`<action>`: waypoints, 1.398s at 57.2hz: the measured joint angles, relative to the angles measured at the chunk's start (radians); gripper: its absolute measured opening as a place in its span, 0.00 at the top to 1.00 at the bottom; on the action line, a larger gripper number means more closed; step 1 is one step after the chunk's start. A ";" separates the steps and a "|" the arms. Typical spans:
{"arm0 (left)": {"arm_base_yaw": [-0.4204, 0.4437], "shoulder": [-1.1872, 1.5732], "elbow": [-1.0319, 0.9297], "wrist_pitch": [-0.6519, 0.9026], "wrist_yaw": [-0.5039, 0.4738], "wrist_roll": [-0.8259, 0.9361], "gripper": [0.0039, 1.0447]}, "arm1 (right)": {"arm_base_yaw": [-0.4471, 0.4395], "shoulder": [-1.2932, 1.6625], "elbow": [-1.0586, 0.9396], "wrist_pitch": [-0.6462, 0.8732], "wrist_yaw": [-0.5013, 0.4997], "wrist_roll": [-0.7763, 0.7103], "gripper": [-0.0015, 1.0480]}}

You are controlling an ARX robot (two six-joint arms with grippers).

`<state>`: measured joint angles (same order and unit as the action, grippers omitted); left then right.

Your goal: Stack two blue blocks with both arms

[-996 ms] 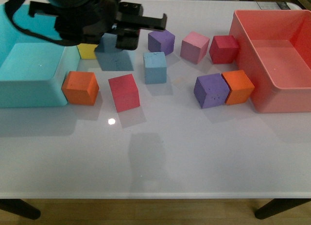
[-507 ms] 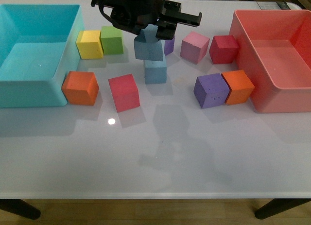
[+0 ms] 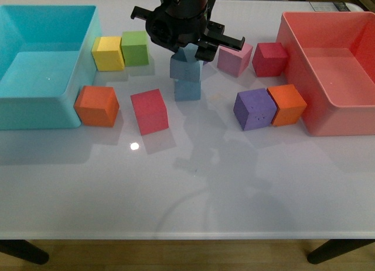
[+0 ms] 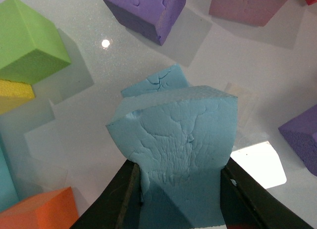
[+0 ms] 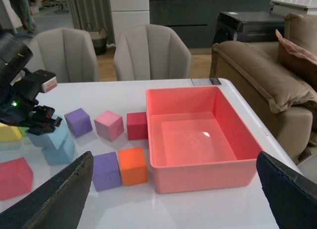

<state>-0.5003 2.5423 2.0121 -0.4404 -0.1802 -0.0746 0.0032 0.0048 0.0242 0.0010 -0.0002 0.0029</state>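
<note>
home-like living rm: gray armchairs, brown sofa, curtains behind white table.

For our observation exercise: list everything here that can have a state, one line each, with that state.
left hand: shut on the upper blue block
upper blue block: gripped, tilted, over the lower blue block
lower blue block: upright on the table
right hand: open, empty
red bin: empty
teal bin: empty
</note>
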 joint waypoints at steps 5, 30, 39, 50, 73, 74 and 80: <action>0.003 0.031 0.044 -0.018 -0.001 0.006 0.68 | 0.000 0.000 0.000 0.000 0.000 0.000 0.09; 0.007 0.095 0.119 -0.053 0.043 0.007 0.39 | 0.000 0.000 0.000 0.000 0.000 0.000 0.09; 0.007 0.097 0.119 -0.053 0.062 -0.001 0.16 | 0.000 0.000 0.000 0.000 0.000 0.000 0.09; 0.007 0.097 0.121 -0.057 0.073 -0.001 0.08 | 0.000 0.000 0.000 0.000 0.000 0.000 0.09; 0.044 -0.019 -0.082 0.065 0.128 -0.034 0.08 | 0.000 0.000 0.000 0.000 0.000 0.000 0.09; 0.048 -0.035 -0.102 0.075 0.130 -0.035 0.08 | 0.000 0.000 0.000 0.000 0.000 0.000 0.09; 0.074 -0.153 -0.234 0.139 0.146 -0.049 0.08 | 0.000 0.000 0.000 0.000 0.000 0.000 0.09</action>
<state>-0.4259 2.3890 1.7782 -0.3012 -0.0341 -0.1234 0.0032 0.0048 0.0242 0.0010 -0.0002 0.0029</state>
